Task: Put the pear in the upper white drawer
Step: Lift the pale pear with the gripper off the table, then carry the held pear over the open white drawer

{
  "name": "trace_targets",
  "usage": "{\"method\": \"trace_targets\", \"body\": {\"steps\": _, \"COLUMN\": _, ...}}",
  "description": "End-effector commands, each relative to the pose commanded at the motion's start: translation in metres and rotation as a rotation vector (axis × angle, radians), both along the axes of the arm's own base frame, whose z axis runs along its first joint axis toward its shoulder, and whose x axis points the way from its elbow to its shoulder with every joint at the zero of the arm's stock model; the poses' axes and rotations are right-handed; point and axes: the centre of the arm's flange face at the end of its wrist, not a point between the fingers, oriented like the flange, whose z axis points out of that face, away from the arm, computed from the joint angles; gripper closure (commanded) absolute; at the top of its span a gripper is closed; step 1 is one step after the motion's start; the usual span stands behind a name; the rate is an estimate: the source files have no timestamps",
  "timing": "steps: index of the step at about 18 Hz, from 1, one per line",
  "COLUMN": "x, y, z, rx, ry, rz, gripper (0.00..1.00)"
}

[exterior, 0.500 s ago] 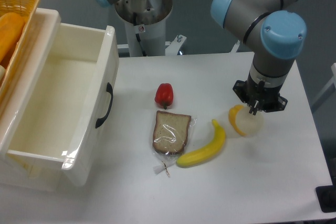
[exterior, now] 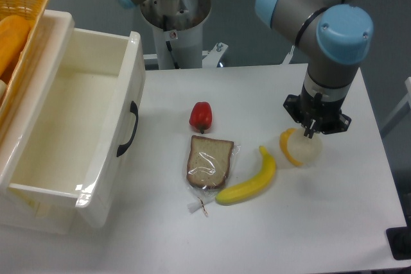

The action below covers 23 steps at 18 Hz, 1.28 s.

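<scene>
Pear (exterior: 302, 150) lies on the white table (exterior: 321, 222) directly under my gripper (exterior: 310, 134) — just right of the banana (exterior: 249, 181), well apart from the upper white drawer (exterior: 70, 126), which stands pulled open at the left. My fingers point straight down at the fruit's top — whether they grip it I cannot tell.

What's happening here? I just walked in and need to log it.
The arm's gripper hangs right above the pear on the white table, beside the banana; whether its fingers grip it cannot be told. The upper white drawer stands pulled open at the left, nothing in it.
</scene>
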Motion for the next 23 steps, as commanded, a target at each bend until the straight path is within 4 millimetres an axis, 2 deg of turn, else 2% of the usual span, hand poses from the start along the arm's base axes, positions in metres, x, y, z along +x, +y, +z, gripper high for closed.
{"method": "trace_targets", "body": {"steps": 3, "x": 0.023, "y": 0.001, "z": 0.029, "rx": 0.026, "ry": 0.004, "rz": -0.018, "gripper": 1.0}}
{"method": "trace_targets", "body": {"steps": 13, "x": 0.11, "y": 0.024, "z": 0.106, "rx": 0.169, "ry": 0.019, "rz": -0.006, "gripper": 1.0}}
{"method": "trace_targets", "body": {"steps": 16, "x": 0.15, "y": 0.036, "z": 0.133, "rx": 0.233, "ry": 0.021, "rz": 0.002, "gripper": 1.0}}
{"method": "trace_targets", "body": {"steps": 20, "x": 0.217, "y": 0.048, "z": 0.167, "rx": 0.283, "ry": 0.019, "rz": -0.025, "gripper": 1.0}}
{"method": "trace_targets", "body": {"steps": 23, "x": 0.266, "y": 0.054, "z": 0.184, "rx": 0.316, "ry": -0.007, "rz": -0.053, "gripper": 1.0}}
